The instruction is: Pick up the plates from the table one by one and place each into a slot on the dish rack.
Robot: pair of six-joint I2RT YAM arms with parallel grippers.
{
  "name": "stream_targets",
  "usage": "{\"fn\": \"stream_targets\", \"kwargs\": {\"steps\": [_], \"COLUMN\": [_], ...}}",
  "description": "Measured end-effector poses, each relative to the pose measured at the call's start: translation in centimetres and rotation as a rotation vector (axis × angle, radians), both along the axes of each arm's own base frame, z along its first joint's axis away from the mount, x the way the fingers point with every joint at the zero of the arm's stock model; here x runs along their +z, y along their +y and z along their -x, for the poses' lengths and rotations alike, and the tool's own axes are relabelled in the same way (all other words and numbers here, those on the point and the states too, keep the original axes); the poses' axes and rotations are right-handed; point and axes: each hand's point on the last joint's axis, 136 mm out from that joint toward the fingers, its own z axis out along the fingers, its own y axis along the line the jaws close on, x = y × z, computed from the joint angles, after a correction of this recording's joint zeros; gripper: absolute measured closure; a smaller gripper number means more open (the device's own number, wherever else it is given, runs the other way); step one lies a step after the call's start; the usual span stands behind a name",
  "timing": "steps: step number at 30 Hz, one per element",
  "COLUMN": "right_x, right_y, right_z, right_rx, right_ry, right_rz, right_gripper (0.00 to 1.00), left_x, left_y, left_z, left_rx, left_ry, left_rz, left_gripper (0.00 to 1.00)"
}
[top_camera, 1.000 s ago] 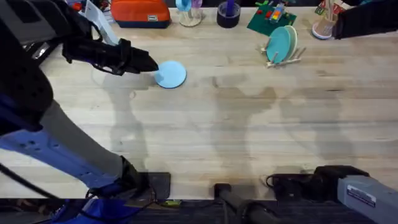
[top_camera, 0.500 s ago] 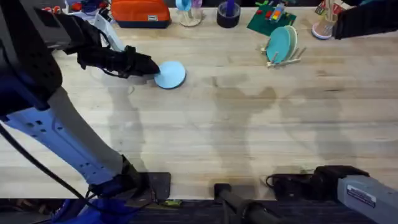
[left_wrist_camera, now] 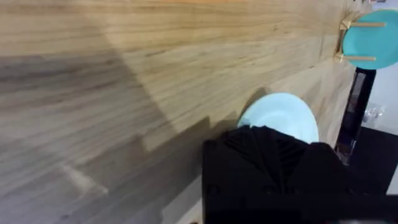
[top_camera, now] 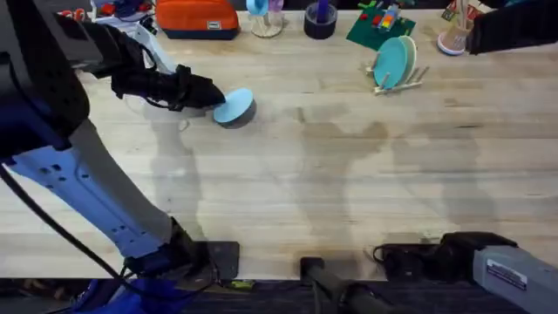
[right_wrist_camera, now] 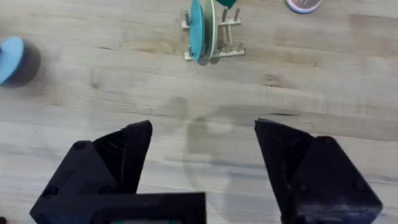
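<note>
The pale blue plate is seen tilted up at the far left of the surface, one edge raised so that a dark shadow lies under it; half a second ago it was lying flat. Its outline in the overhead view is now narrower and more oval than before. The left gripper is pinched on the plate's near-left rim, in almost the same spot as in the earlier frame, where it was already touching that rim. In the left wrist view the plate is partly hidden behind the black gripper body, so the fingers themselves cannot be made out there.

The dish rack is unchanged at the far right of the surface, well apart from the lifted plate, with a teal plate standing on edge between its dowels. The right gripper is held spread wide above bare wood, and its arm has not moved.
</note>
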Motion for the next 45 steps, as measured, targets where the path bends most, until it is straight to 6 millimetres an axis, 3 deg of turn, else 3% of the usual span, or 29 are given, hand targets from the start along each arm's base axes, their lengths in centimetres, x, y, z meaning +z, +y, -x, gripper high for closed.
{"fn": "stream_targets", "kwargs": {"steps": [8, 14, 28, 34, 45], "right_x": [0.0, 0.0, -3.9, -5.8, -9.7], "right_y": [0.1, 2.2, 9.4, 13.1, 21.1], "right_z": [0.0, -0.1, -2.9, -3.7, -7.0], "right_rx": [0.003, 0.08, 0.292, 0.378, 0.502], "right_ry": [0.0, 0.008, 0.243, 0.331, 0.374], "right_rz": [-0.004, -0.101, -0.448, -0.496, -0.533], "right_gripper": [0.007, 0.007, 0.008, 0.008, 0.007], "left_x": [0.0, 0.0, -0.1, -0.1, -0.1], "left_y": [0.0, 0.0, -0.2, -0.2, -0.2], "left_z": [0.0, 0.1, 1.0, 1.2, 1.2], "left_rx": [0.0, 0.0, -0.001, -0.004, -0.004], "left_ry": [0.004, 0.009, 0.058, 0.065, 0.065], "left_rz": [-0.001, 0.0, 0.004, 0.003, 0.001], "left_gripper": [0.96, 0.96, 0.96, 0.96, 0.96]}}
